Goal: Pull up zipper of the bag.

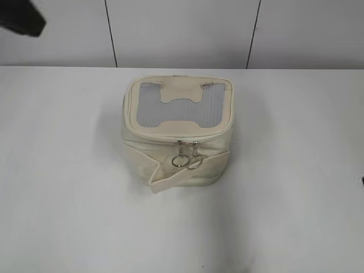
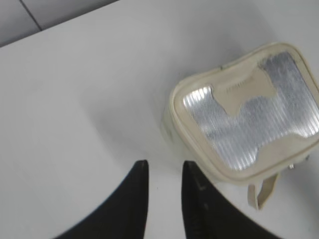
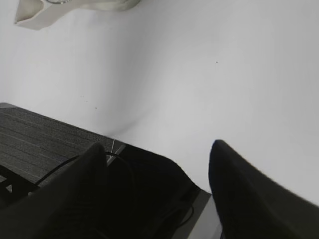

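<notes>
The cream-white bag (image 1: 176,153) stands mid-table with its grey mesh top and H-shaped patch facing up. The zipper (image 1: 188,144) runs round the lid rim. Its two silver sliders sit side by side at the front, and their ring pulls (image 1: 181,161) hang down over the folded strap band (image 1: 165,179). My left gripper (image 2: 163,164) is partly open and empty, above bare table to the left of the bag (image 2: 244,109). It shows as a dark shape in the exterior view's top left corner (image 1: 20,17). My right gripper (image 3: 157,147) is wide open and empty, far from the bag; only the strap, a ring pull and the bag's lower edge show there.
The white table (image 1: 68,199) meets a panelled wall (image 1: 182,31) behind the bag. The right wrist view shows the table's edge (image 3: 114,142) with dark floor and cables below it.
</notes>
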{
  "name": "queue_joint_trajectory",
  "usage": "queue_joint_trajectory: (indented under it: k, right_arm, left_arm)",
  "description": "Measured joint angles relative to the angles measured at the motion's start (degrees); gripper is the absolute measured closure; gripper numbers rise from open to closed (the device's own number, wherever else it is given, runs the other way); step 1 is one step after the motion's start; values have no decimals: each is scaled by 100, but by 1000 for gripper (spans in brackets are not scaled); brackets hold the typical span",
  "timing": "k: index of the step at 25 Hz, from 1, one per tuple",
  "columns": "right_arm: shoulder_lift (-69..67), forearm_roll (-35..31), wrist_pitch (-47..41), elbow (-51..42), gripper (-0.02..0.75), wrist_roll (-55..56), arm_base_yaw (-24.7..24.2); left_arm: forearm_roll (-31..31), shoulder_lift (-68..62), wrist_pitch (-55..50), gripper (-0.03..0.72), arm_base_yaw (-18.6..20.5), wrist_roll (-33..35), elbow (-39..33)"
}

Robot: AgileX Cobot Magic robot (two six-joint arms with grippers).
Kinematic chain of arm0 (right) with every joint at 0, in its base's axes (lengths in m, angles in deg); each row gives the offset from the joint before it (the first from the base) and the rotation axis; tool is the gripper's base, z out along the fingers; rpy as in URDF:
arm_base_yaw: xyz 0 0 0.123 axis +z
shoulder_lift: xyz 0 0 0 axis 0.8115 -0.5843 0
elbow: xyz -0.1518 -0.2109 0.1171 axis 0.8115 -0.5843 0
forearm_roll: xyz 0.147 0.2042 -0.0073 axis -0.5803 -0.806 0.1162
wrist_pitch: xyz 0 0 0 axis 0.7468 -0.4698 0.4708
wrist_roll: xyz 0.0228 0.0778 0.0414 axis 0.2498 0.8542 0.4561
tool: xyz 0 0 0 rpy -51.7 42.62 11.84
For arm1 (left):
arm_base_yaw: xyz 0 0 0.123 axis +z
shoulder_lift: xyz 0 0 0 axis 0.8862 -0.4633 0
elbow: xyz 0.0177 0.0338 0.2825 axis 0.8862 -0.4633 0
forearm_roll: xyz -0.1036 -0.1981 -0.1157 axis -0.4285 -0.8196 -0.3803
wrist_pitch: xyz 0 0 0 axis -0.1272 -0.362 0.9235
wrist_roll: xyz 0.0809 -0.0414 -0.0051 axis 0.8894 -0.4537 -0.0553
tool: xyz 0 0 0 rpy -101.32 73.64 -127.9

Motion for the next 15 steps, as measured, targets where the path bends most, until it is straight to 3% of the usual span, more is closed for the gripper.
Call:
queue_joint_trajectory:
  k: [6, 11, 15]
  right_arm:
    - [1473, 723, -847, 0, 231, 625, -5]
    - [3073, 1344, -1034, 0, 231, 1164, -5]
    - [4416, 1930, -1058, 0, 231, 1421, -5]
  left_arm:
    - [288, 3020, -144, 480, 6, -434, -2397]
    - [367, 5818, -717, 312, 10, -465, -3456]
    - [483, 7510, -720, 258, 10, -472, -4040]
